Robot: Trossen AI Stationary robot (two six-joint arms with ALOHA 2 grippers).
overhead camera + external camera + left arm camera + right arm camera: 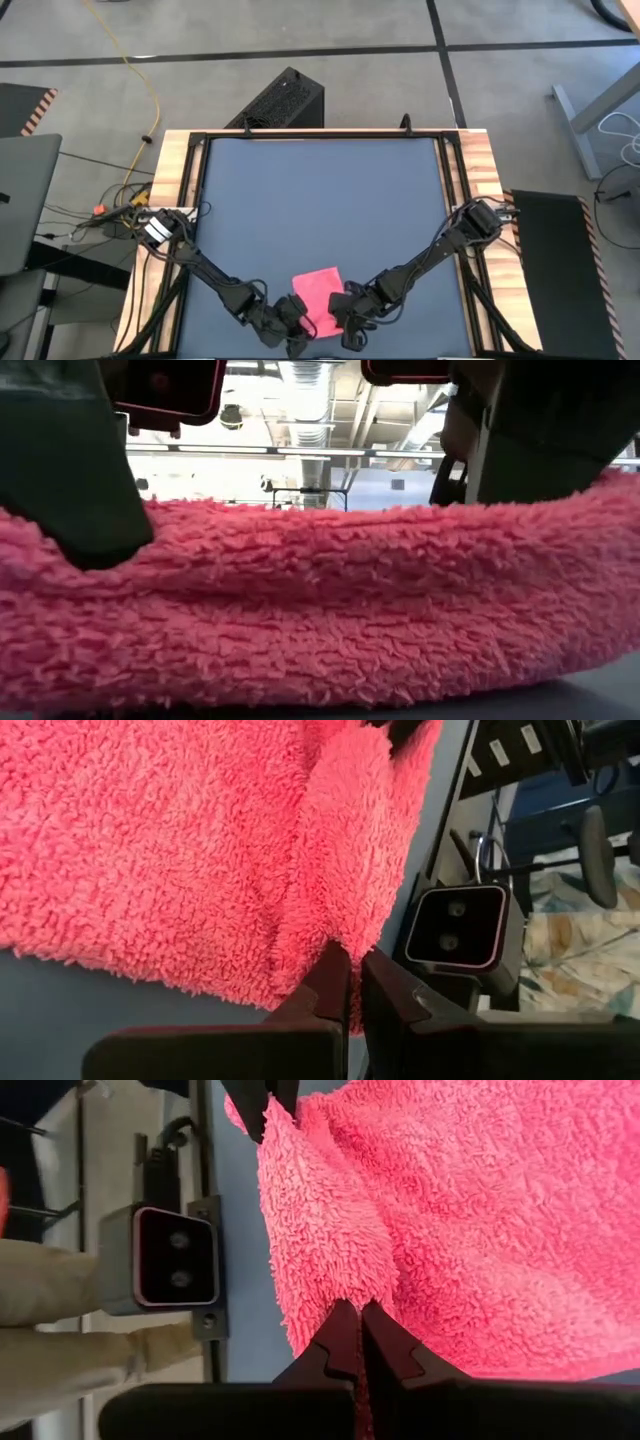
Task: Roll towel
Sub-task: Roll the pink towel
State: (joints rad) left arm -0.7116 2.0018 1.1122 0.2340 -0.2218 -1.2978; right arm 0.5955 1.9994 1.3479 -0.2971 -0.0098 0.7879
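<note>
Because the towel (318, 296) is light, limp fleece, it folds wherever pinched: the left claw (352, 990) and right claw (360, 1342) each clamp a near-edge corner, cloth lying flat beyond both on the table mat (320, 200).

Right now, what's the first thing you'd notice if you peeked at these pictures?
The bright pink towel, lying at the near edge of the dark grey mat. The left gripper and the right gripper are each shut on a corner of its near edge, which is lifted into a fold. A small camera sits just beyond that edge.
</note>
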